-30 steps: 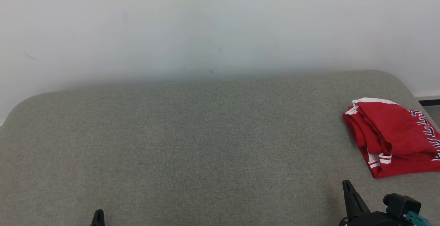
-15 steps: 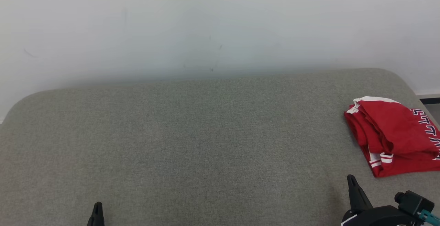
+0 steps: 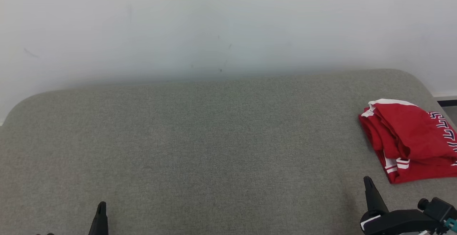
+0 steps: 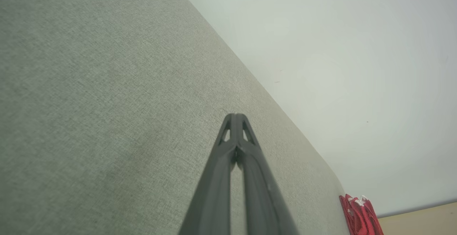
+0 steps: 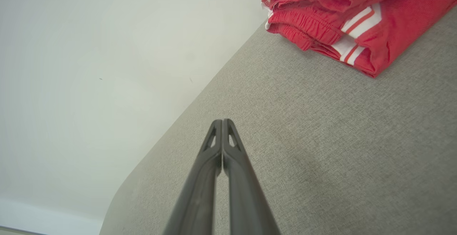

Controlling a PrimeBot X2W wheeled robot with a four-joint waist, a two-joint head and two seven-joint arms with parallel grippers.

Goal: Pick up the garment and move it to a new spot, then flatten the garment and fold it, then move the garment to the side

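Here, in the head view, the folded red white-striped fabric garment (image 3: pixel 410 138) lies at the right edge of the grey upholstered surface (image 3: pixel 214 138), where a nudge could tip it off; its dark lettering is unreadable. The left wrist view shows the left gripper (image 4: pixel 235 120) closed, empty; the right wrist view, the right gripper (image 5: pixel 222 128) likewise.

I'm looking into a plain indoor room: a grey upholstered surface (image 3: pixel 214 138) is filling the lower frame, with a bare white wall (image 3: pixel 214 20) above it.
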